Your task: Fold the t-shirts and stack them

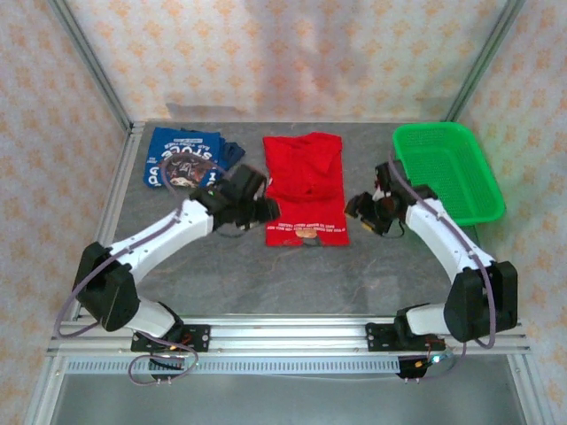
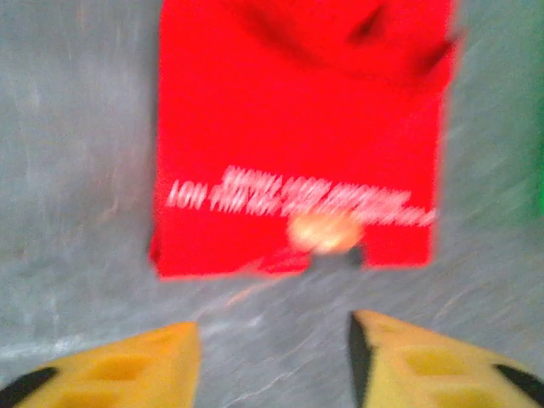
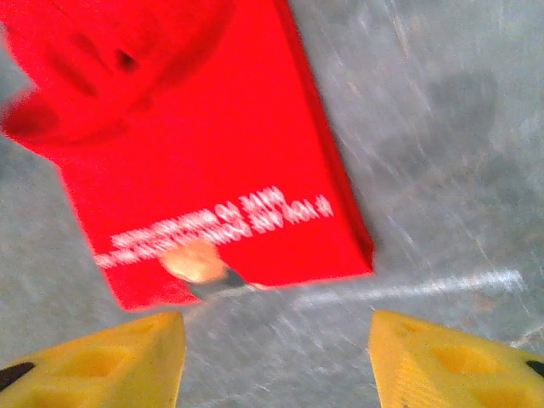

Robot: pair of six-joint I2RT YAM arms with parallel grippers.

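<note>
On the grey table (image 1: 266, 283), inside patterned walls (image 1: 292, 53), you see the folded red t-shirt (image 1: 306, 190) | wrist views blurred, lettering unreadable | left gripper (image 2: 274, 323) and right gripper (image 3: 276, 316) both spread, gripping nothing.

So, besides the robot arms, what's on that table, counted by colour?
Red tee: 1
Blue tee: 1
Green basket: 1
Total: 3
</note>
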